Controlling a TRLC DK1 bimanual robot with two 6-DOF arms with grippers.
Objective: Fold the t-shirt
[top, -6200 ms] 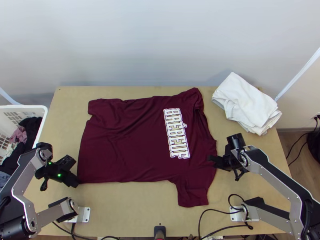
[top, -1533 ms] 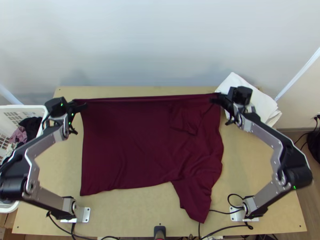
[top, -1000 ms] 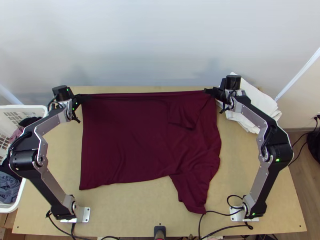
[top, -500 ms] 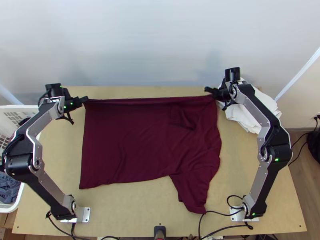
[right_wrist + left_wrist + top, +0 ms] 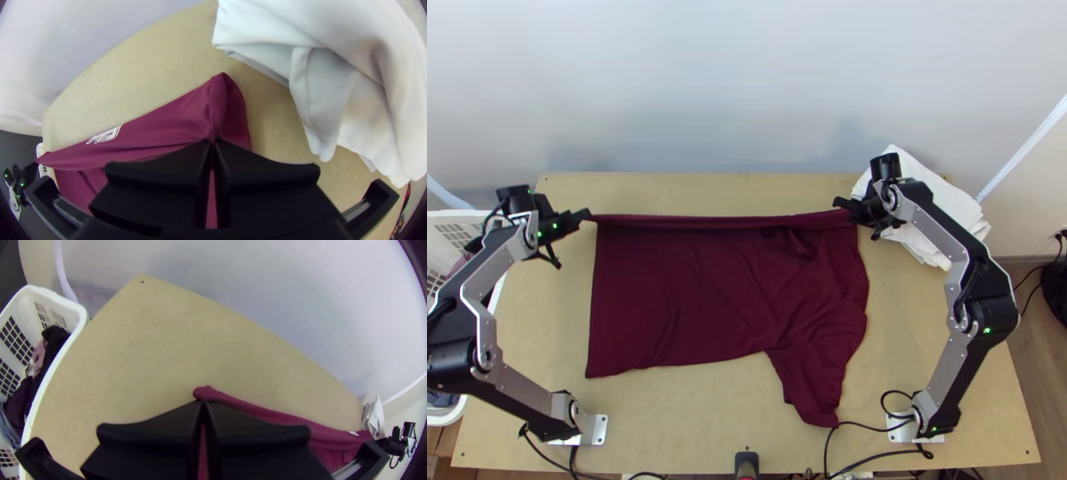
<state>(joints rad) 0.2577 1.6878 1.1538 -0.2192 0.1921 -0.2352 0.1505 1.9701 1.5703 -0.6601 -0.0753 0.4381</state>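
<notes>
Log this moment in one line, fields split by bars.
t-shirt: far edge stretched, rest on table | left tool: gripping one end | right tool: gripping other end

"Arms?"
"Left arm [image 5: 485, 328], right arm [image 5: 939, 228]: both bent, elbows outward, top view."
"Left gripper [image 5: 586, 214]?"
"Fingers [image 5: 258, 431] together, aimed inward."
"Right gripper [image 5: 840, 202]?"
"Fingers [image 5: 267, 178] together too, facing the left one, well apart."

Table [image 5: 691, 412] open nearside; white cloth pile [image 5: 939, 196] beside right tool [image 5: 841, 203].
</notes>
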